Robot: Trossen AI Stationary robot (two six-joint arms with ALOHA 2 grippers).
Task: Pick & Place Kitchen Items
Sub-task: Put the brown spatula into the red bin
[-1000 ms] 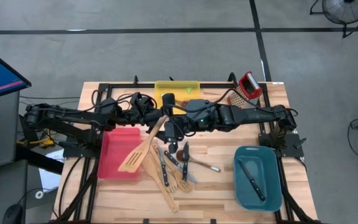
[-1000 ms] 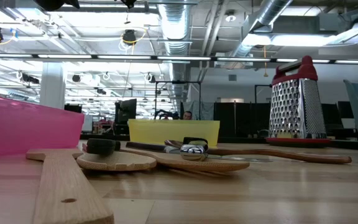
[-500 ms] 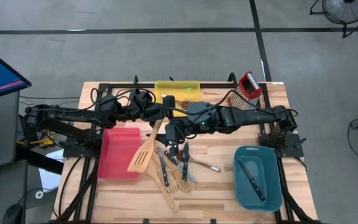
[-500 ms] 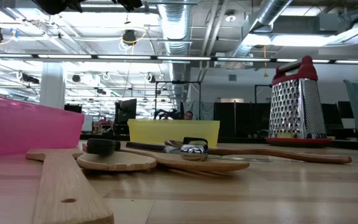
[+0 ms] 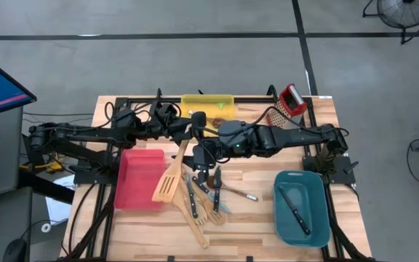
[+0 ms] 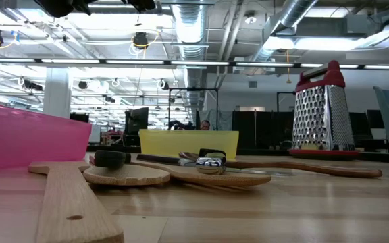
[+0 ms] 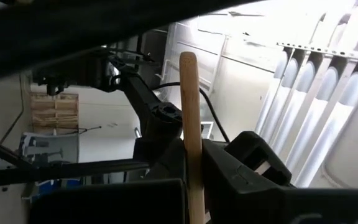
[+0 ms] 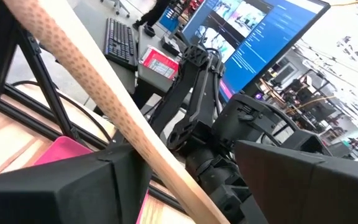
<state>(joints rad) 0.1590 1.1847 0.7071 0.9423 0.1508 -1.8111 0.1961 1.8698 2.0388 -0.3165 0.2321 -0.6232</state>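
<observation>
Left tool [image 5: 189, 131] is clamped on the handle of the slotted turner [image 5: 167, 183], which hangs over the red bin's [image 5: 133, 180] edge, probably its drop spot. Right tool [image 5: 201, 154] hovers beside it, fingers spread, empty. More utensils [image 5: 202, 196] litter the wooden counter [image 5: 257, 225]; workshop behind.

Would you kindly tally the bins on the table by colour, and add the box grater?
yellow bin: 1
red bin: 1
teal bin: 1
box grater: 1
Total: 4
</observation>
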